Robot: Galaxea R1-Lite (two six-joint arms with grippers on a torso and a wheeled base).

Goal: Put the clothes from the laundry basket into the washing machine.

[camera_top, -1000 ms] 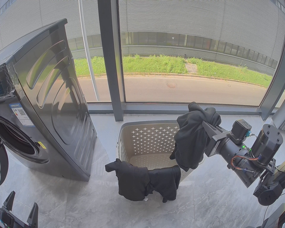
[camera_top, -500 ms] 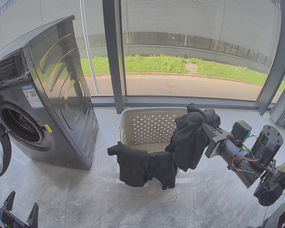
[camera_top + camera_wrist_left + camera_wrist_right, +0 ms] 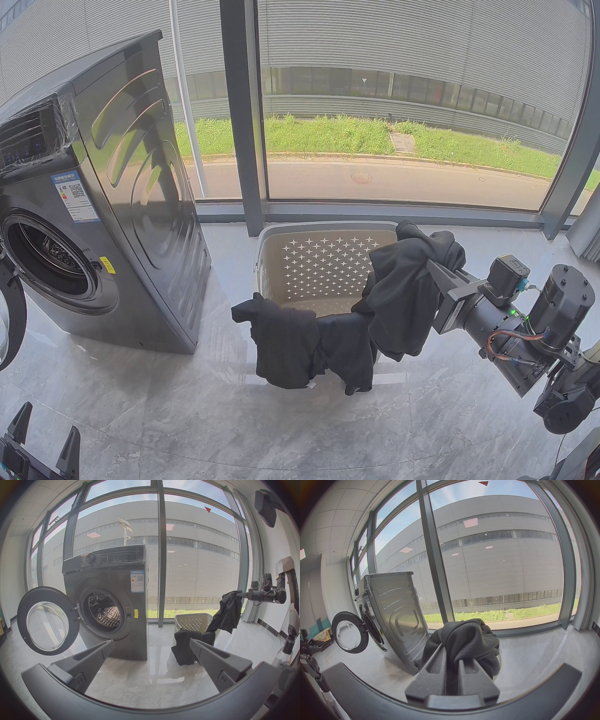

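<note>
Head view: right hand (image 3: 435,270) clamped on dark garment (image 3: 400,300) hanging over laundry basket (image 3: 319,265); left hand (image 3: 49,425) apart, empty. Risk: dangling fabric could snag draped garment (image 3: 294,347), or slip loose before washing machine (image 3: 125,187).

Bright daylight through window (image 3: 400,112), glare on floor (image 3: 156,667)

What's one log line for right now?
right gripper shut on dark garment, held up beside laundry basket | left gripper open, low | washing machine door open | second garment over basket rim

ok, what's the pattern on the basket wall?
Beige laundry basket with star-shaped cutouts; clearest in the head view.
</note>
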